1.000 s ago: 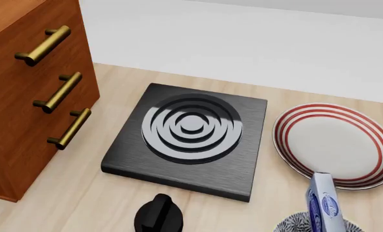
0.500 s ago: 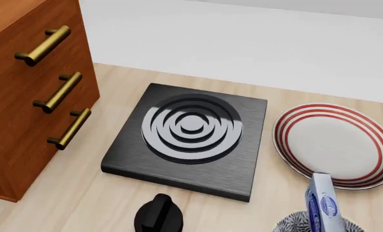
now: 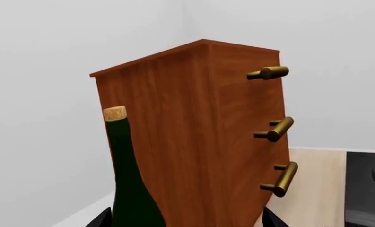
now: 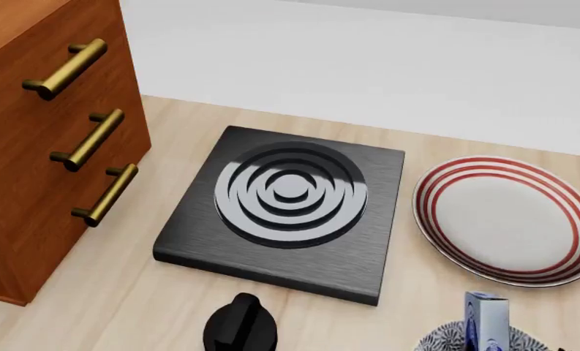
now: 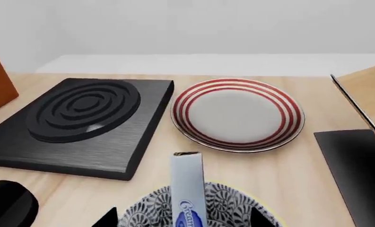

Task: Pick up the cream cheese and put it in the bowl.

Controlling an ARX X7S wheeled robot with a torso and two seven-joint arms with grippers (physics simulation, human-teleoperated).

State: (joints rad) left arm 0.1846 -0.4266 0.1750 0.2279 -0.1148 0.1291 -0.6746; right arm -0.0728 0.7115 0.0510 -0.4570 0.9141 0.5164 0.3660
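At the near edge of the counter, the cream cheese (image 4: 488, 318) stands on end inside the bowl (image 4: 436, 341), its lower part hidden below the frame in the head view; the right wrist view shows the same box (image 5: 188, 189) upright among the bowl's (image 5: 228, 203) black-and-white flowers, narrow edge towards the camera, blue lettering on its face; half a second ago the box reached clearly higher, its top overlapping the plate's near rim, and now it sits lower with its top well short of that rim; I judge it has dropped or been lowered into the bowl, so the placing looks all but done, with only a clean release and retreat left; whether the right gripper grasps it or has let go I cannot tell, since only dark tips show at the wrist picture's edge; the left gripper is likewise unreadable, its camera facing a dark bottle (image 3: 129, 184) beside the wooden drawer cabinet (image 3: 206, 132); just beyond the bowl lies the red-ringed plate (image 4: 446, 234), bare; beside that the black stove block (image 4: 368, 263); nearer, a black knob (image 4: 243, 322); the cabinet (image 4: 17, 219) stands at the far left.
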